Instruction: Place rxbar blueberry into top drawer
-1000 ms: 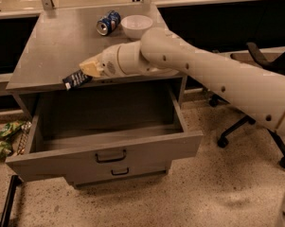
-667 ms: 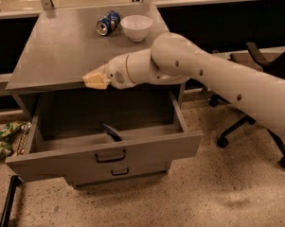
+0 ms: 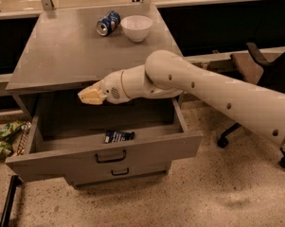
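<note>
1. Gripper (image 3: 92, 96) at the front edge of the desk (image 3: 66, 56), a little left of the middle, hanging just above the open top drawer (image 3: 161, 150) and pointing toward the left front corner.
2. Nothing held in the gripper; whether open or closed, cannot tell.
3. Snack bar (image 3: 118, 136) flat on the drawer floor, close behind the front wall of the drawer and near its middle.
4. Long axis of the bar about parallel to the front edge of the desk, so running left to right.
5. From the gripper: bar below, a little to the right and more forward, away from the desk edge. Clearly apart, no touching.
6. Only one arm here, so no question of which is nearer.
7. Judged from this: bar already inside the right drawer, not the lower drawer (image 3: 119, 172), so placing probably done.
8. For the coming move: better to lift and pull back toward the right side, clear of the drawer, without going down to the bar.
9. Small risk: catching the right drawer wall with the thick forearm.
10. At the back edge of the desk: a blue can (image 3: 108, 22) on its side and a white bowl (image 3: 136, 27), just beside each other, far from the gripper.
</note>
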Controlling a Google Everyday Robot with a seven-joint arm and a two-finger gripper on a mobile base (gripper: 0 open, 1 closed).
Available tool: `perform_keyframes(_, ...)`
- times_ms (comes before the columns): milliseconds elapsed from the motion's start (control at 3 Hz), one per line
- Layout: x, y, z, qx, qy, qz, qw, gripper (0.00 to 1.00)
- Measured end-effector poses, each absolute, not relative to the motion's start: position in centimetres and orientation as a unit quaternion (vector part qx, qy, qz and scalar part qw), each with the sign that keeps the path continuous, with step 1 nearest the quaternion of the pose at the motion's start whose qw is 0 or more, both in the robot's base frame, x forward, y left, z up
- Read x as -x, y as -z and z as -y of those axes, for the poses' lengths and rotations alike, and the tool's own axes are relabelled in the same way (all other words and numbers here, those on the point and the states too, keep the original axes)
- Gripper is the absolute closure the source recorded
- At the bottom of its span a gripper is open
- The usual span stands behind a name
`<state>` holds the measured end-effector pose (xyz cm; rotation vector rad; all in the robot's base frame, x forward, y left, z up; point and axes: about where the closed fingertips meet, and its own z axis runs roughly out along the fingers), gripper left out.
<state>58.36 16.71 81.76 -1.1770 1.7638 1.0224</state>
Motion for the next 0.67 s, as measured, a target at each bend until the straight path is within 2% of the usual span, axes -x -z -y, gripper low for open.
perform_keyframes(667,-63.1,-84.1,-14.3,0.447,-0.375,-0.66,0.473,1.0)
